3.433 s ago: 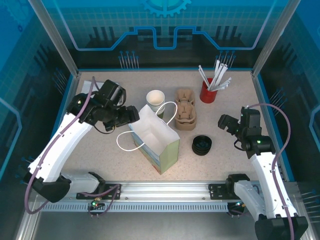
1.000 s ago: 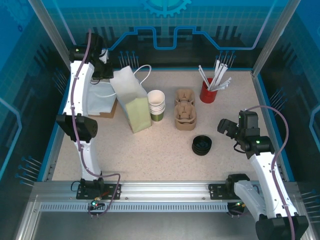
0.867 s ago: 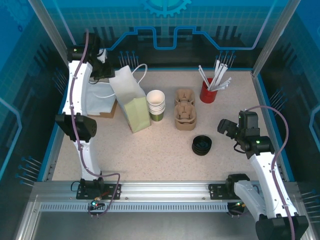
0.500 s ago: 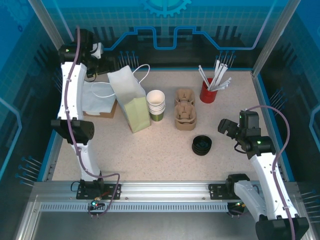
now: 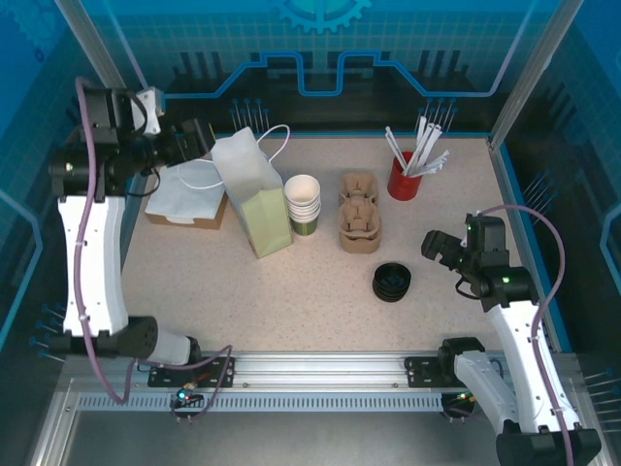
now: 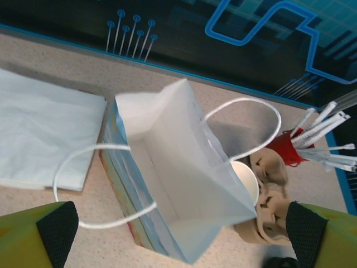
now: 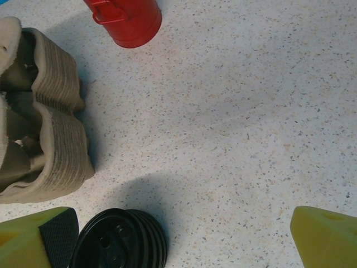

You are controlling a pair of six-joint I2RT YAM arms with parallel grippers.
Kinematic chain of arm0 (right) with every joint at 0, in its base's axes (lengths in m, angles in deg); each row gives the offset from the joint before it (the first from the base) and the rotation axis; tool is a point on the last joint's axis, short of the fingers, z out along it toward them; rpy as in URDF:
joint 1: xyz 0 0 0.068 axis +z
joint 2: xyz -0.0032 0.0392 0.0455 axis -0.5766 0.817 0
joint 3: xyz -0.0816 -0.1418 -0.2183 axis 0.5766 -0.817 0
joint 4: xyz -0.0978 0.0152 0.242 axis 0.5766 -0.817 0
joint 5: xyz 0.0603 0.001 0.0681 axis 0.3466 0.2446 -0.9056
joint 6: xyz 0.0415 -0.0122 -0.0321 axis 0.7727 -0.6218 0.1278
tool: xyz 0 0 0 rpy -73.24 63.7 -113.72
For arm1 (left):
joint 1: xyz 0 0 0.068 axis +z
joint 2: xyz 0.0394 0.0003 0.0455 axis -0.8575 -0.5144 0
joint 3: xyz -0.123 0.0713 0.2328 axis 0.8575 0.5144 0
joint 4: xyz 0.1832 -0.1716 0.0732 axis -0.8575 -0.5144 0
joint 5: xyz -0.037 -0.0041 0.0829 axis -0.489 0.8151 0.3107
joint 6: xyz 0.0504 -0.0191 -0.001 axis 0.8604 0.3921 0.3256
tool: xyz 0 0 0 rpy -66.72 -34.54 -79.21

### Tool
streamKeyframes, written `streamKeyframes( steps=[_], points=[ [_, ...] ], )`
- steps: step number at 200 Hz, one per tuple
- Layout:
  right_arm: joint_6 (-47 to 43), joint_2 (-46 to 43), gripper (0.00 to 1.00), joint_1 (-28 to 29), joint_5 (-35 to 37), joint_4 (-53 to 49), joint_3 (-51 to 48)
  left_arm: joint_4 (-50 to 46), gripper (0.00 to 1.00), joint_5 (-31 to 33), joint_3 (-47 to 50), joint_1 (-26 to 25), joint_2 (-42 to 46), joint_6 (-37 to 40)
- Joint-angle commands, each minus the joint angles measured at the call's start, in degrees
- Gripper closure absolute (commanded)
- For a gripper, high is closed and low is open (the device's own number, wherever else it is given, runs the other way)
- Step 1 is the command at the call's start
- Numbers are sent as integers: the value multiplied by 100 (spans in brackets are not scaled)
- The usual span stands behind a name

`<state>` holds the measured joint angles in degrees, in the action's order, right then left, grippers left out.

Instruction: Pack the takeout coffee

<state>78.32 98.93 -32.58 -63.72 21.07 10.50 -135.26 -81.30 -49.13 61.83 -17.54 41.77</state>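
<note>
Green cup [image 5: 303, 206] beside open white bag [image 5: 254, 194]; straws [image 5: 424, 146] in red cup [image 5: 403, 184]

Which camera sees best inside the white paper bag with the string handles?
The left wrist camera: it looks down into the open white paper bag, so its pale inside walls show. The top external camera sees the bag standing small and slanted, mostly its outside.

- A speckled beige table [image 5: 320, 301] has a blue rim.
- Blue see-through panels [image 5: 320, 49], printed with circuit lines and a gear, wall it in.
- Aluminium posts [image 5: 82, 34] rise at its far corners.
- A slotted metal rail [image 5: 320, 374] runs along its near edge.
</note>
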Motion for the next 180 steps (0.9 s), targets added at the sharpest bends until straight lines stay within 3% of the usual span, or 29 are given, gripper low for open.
streamKeyframes(
  steps=[1,44,80,121,149,180],
  points=[
    [-50,-17,0,76,-184,-24,247,592,1,-327,777,-278,642,-511],
    [-54,122,0,105,-516,20,626,554,1,-107,1661,-1210,1474,-837],
    [101,303,0,180,-935,115,920,702,2,-390,2361,-1746,1942,-1292],
    [288,618,0,366,-1306,225,1168,1907,4,-855,3763,-2540,2265,-1954],
    [280,825,0,516,-1260,216,1295,2640,4,-756,4398,-2994,2138,-2151],
    [292,958,0,724,-1214,330,1306,3167,3,-358,4853,-3038,1960,-2010]
  ],
)
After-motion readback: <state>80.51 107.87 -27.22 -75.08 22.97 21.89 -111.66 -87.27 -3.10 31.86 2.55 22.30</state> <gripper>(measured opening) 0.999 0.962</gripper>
